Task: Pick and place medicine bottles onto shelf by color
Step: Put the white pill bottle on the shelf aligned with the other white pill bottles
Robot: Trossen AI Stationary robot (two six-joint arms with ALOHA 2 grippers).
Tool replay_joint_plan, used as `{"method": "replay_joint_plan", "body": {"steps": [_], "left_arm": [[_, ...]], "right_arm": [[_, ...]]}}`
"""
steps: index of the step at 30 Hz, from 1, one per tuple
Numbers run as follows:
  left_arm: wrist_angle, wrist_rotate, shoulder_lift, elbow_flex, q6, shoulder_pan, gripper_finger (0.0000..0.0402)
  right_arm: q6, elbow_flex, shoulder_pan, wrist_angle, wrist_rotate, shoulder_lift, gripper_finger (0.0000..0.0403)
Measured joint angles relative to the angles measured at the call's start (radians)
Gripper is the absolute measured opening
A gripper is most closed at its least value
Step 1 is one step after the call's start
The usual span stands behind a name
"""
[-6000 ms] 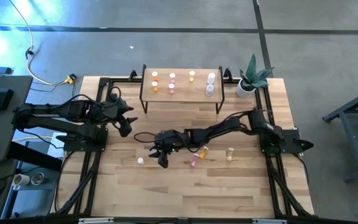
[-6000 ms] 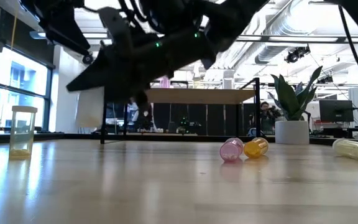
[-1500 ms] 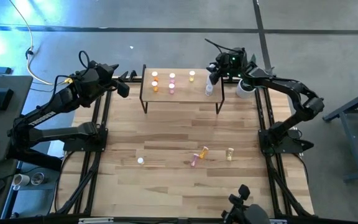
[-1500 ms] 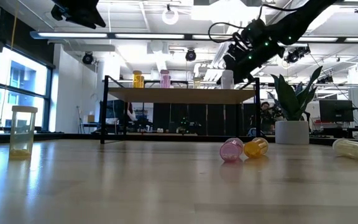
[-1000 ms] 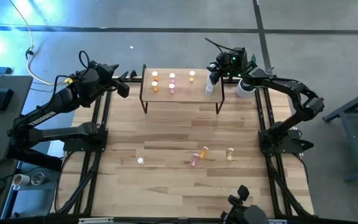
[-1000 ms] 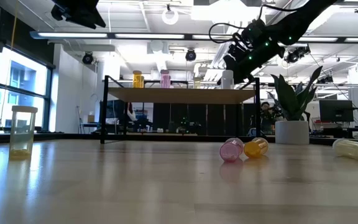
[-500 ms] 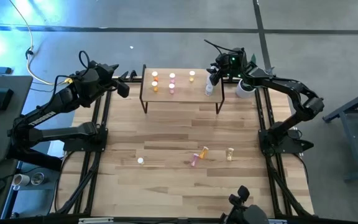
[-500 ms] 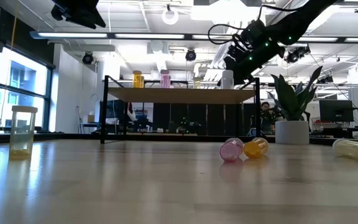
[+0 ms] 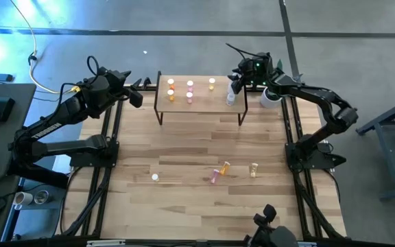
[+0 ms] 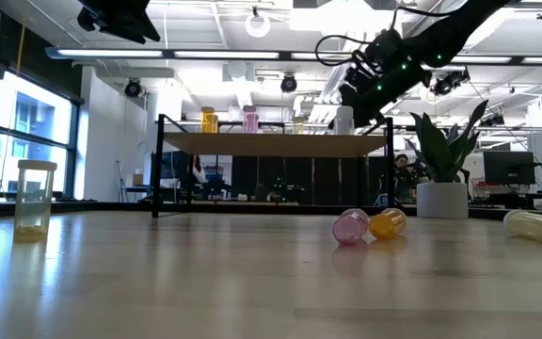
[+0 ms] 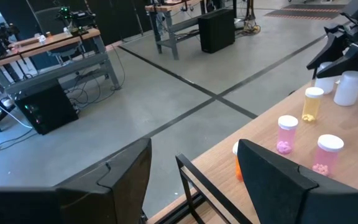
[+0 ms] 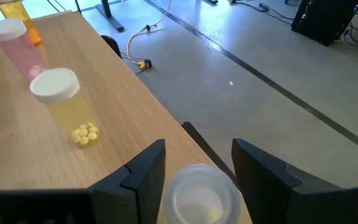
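The left gripper (image 9: 134, 97), black with two fingers, hangs in the air just off the left end of the low light-wood shelf on thin black legs (image 9: 199, 103). Its fingers are spread apart and hold nothing.

On the shelf stand little bottles with white caps. At the left end are two orange bottles (image 9: 171, 90). Next to them are two pink bottles (image 9: 189, 91). Then comes one yellow bottle (image 9: 212, 84). At the right end are three clear white bottles (image 9: 232, 93).

The right gripper (image 12: 197, 167), also black with two fingers, is at the right end of the shelf. One clear white bottle (image 12: 199, 198) sits upright between its fingers. The fingers stand a little away from the bottle on both sides, so the gripper has let go.

A green plant in a white pot (image 9: 273, 89) stands on the back right corner of the big wooden table (image 9: 184, 144).

Four more bottles are down on the table, well apart from the shelf. From left to right: a clear bottle (image 10: 34, 198) standing up, a pink bottle (image 10: 350, 226) and an orange-yellow bottle (image 10: 387, 222) lying down and touching, and a pale yellow bottle (image 10: 537, 225) lying down.
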Motion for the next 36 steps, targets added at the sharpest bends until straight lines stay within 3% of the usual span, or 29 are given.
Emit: {"method": "replay_joint_plan", "body": {"steps": [16,28,36], "left_arm": [[0.000,0.000,0.000,0.000,0.000,0.000,0.0227],[0.000,0.000,0.000,0.000,0.000,0.000,0.0227],[0.000,0.000,0.012,0.000,0.003,0.000,0.0227]], "right_arm": [[0.038,0.001,0.000,0.020,0.008,-0.081,0.0177],[0.045,0.001,0.000,-0.099,0.191,-0.193,0.0177],[0.161,0.001,0.005,-0.219,0.212,-0.200,0.0177]]}}
